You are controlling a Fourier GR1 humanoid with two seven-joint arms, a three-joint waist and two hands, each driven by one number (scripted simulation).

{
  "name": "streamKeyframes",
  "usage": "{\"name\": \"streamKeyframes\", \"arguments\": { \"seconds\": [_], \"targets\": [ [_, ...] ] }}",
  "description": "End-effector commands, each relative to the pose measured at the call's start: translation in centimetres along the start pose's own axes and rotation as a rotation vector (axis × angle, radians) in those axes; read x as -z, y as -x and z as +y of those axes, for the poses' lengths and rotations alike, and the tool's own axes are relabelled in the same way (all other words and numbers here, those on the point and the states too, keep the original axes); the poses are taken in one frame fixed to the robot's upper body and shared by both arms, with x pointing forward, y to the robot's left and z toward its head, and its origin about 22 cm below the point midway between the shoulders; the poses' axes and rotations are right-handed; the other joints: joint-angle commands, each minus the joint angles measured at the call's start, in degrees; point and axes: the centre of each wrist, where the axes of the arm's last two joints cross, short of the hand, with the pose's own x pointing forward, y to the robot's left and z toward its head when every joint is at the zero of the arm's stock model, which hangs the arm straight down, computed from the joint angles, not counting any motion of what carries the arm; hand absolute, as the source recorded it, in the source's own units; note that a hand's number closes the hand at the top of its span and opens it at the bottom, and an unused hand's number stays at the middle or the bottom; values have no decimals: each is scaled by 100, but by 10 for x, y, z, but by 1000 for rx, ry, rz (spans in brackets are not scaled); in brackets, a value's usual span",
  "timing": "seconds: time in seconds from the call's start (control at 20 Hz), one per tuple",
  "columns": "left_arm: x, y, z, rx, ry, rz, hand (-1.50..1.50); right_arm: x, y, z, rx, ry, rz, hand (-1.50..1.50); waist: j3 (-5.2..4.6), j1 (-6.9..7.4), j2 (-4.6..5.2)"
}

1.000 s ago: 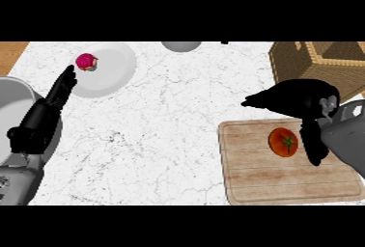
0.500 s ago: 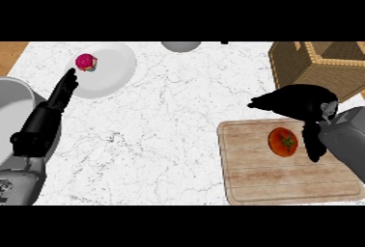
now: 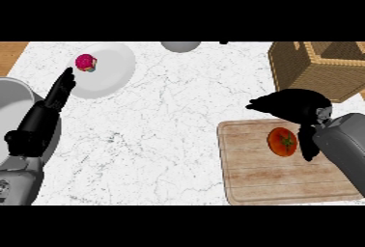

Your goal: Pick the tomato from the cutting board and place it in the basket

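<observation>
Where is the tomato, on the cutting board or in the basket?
On the cutting board. The tomato lies on its wood, beside the right hand; the basket stands apart.

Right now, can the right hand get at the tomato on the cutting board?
Probably yes: the open right hand hovers right by the tomato, and nothing on the cutting board lies between them.
</observation>
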Motion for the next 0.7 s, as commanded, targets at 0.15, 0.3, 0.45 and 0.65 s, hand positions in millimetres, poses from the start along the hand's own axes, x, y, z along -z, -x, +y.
{"name": "streamKeyframes", "arguments": {
  "seconds": [0.15, 0.3, 0.45, 0.65],
  "targets": [
    [12, -2, 15, -19, -5, 4, 0, 19, 15, 37, 14, -8, -2, -150, 1, -4, 9],
    [17, -1, 1, -4, -1, 7, 0, 9, 5, 25, 30, 5, -8, -150, -1, -26, -2],
    [12, -4, -3, 3, -5, 1, 0, 15, 6, 34, 17, -12, -4, -150, -1, -17, -3],
    [14, -4, 0, 5, -14, -6, 0, 24, 7, 44, 15, -44, 52, -150, 0, -17, -2]
  ]
}}
